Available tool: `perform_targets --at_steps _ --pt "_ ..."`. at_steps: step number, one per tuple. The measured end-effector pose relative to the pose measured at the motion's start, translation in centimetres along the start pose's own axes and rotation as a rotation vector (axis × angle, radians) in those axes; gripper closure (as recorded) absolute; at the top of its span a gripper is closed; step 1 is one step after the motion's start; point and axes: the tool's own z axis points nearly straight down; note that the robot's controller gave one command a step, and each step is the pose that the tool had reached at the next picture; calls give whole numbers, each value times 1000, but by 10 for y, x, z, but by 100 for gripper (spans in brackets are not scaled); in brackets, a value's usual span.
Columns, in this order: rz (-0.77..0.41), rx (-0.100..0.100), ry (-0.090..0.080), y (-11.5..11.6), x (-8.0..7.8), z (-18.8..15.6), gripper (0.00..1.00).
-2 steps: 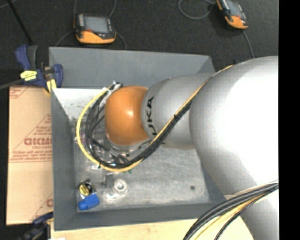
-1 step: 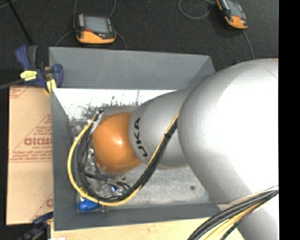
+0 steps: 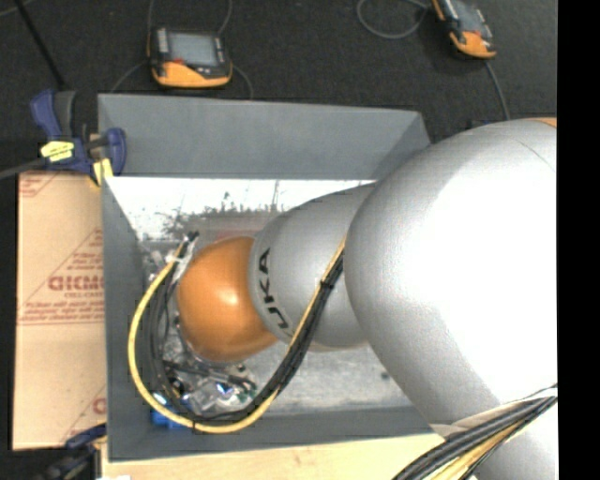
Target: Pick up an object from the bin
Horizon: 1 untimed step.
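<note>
Our hand [image 3: 187, 370] is low in the bin's [image 3: 120, 309] lower left, over a heap [image 3: 220, 398]; whether it is open we cannot tell. We should close gently, then rise straight.

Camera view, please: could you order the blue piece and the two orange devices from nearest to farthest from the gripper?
1. Blue piece, lower-left corner of the bin, close by the gripper.
2. Left orange device, above the bin.
3. Right orange device, upper right.

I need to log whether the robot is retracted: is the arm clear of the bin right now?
No, the orange wrist cover of the arm reaches down between the walls of the grey bin, over its left part.
</note>
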Motion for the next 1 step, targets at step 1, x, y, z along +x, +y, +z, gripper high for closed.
perform_targets --at_steps 1 --pt "6 -4 6 2 1 1 100"
